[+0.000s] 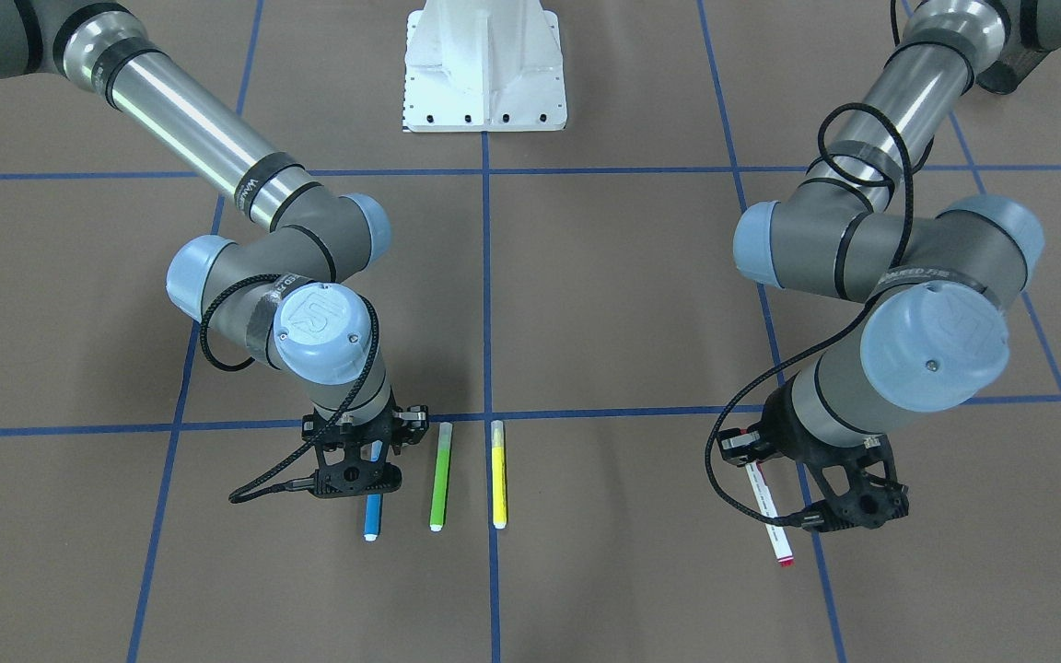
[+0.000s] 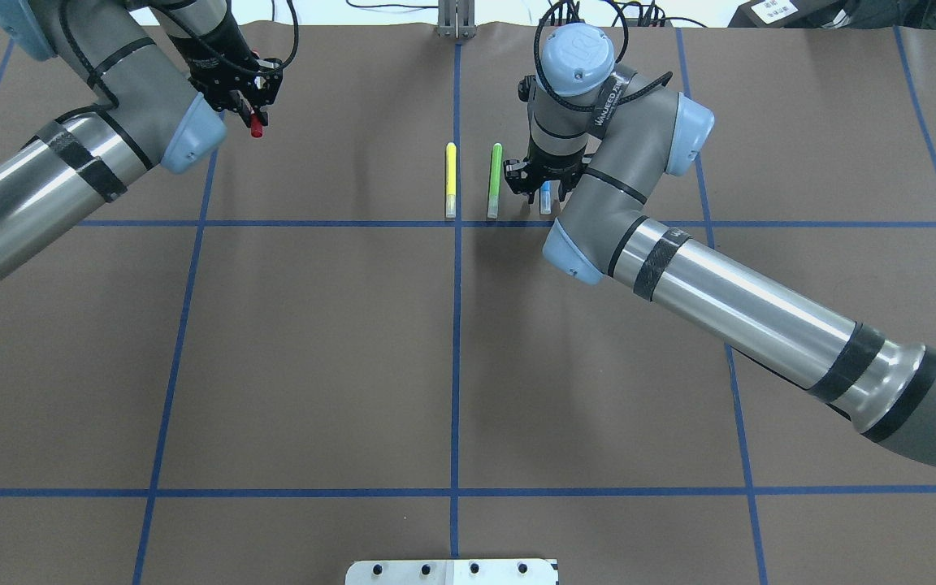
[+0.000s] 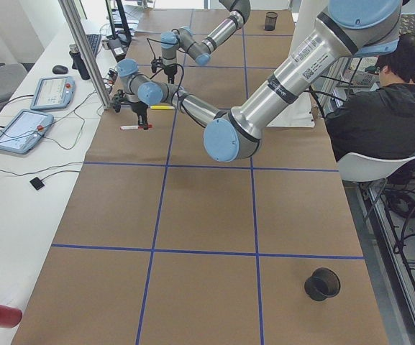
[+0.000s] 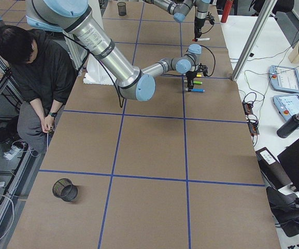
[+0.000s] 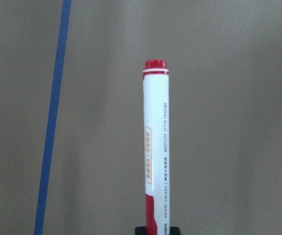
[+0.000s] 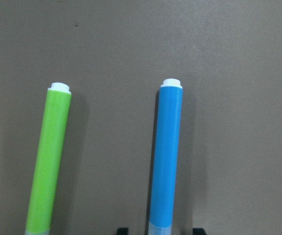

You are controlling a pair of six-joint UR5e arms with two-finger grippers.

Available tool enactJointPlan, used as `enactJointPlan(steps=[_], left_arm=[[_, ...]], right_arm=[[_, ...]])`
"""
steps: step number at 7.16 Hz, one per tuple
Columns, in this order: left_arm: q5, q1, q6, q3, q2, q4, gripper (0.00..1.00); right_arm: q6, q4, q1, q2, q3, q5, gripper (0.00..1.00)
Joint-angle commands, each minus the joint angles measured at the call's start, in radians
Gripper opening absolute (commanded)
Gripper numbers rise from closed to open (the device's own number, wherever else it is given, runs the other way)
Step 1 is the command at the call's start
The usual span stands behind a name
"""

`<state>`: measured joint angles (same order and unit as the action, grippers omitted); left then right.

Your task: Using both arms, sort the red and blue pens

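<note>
The red pen [image 1: 770, 511], white-barrelled with a red cap, is clamped at its cap end in my left gripper [image 1: 753, 453], which is shut on it; the barrel [image 5: 155, 147] sticks out ahead over the brown table. The blue pen [image 1: 372, 520] lies flat on the table beside the green marker [image 1: 441, 474]. My right gripper [image 1: 374, 451] is low over the blue pen [image 6: 166, 156] and open, with a finger on either side of the cap end and a gap to each. From overhead, most of the blue pen [image 2: 546, 197] is hidden under that gripper.
A yellow marker [image 1: 498, 474] lies parallel to the green marker, on the blue centre tape line. The white robot base [image 1: 484, 64] stands at the table's edge. A black mesh cup [image 3: 322, 284] sits near the table's left end. A seated person [image 3: 380, 108] is beside the table.
</note>
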<state>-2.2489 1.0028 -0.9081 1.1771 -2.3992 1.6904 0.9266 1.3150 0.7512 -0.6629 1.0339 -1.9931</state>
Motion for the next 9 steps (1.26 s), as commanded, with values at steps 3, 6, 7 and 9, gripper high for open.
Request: enactJointPlan(steps=[3,6,7,9], left_arm=[[-0.001,0.002,0.0,-0.001,0.0,0.0,0.0],[-0.003,0.003,0.0,-0.001,0.0,0.0,0.0],[-0.003,0.002,0.0,-0.001,0.0,0.0,0.0],[-0.003,0.003,0.0,-0.001,0.0,0.0,0.0]], right_arm=[[-0.006,0.0,-0.006,-0.001,-0.008,0.005,0.54],[-0.006,0.0,-0.006,-0.003,-0.011,0.005,0.53],[-0.006,0.0,-0.006,-0.003,-0.014,0.005,0.5],[-0.006,0.0,-0.006,-0.003,-0.015,0.005,0.07]])
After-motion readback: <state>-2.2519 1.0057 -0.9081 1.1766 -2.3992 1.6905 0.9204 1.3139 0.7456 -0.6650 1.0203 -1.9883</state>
